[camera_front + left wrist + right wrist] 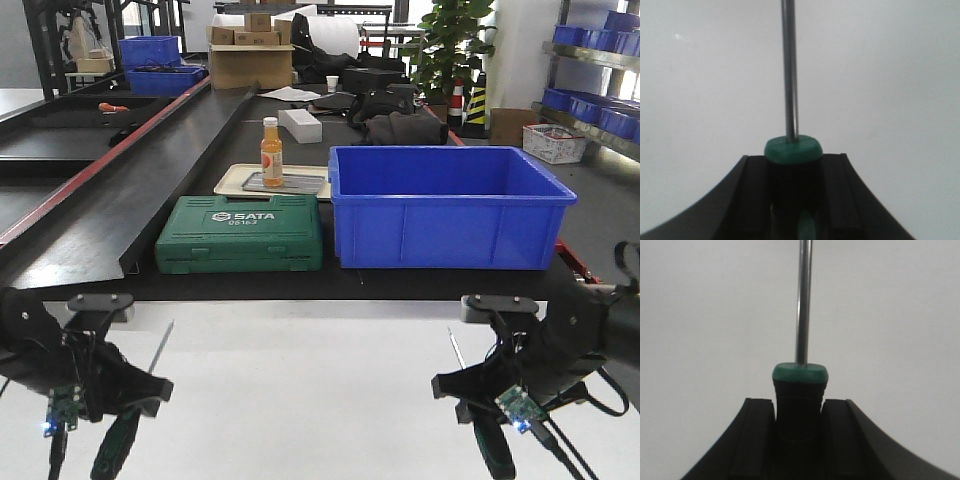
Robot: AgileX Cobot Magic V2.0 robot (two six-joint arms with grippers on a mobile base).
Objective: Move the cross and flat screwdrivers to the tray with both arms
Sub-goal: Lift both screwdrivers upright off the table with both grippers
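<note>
My left gripper point(118, 420) is shut on a screwdriver with a green and black handle point(112, 448); its steel shaft points up and away over the white table. In the left wrist view the jaws point(794, 167) clamp the handle point(792, 150). My right gripper point(478, 405) is shut on a second green and black screwdriver point(492, 450), which also shows in the right wrist view point(800, 376) between the jaws point(799, 407). Both tips are out of view, so I cannot tell cross from flat. The beige tray point(235, 180) lies far off, behind the green case.
A green SATA tool case point(240, 232) and a large blue bin point(445, 205) stand on the black bench beyond the white table point(310, 380). An orange bottle point(271, 150) stands on the tray. Boxes and bags sit further back.
</note>
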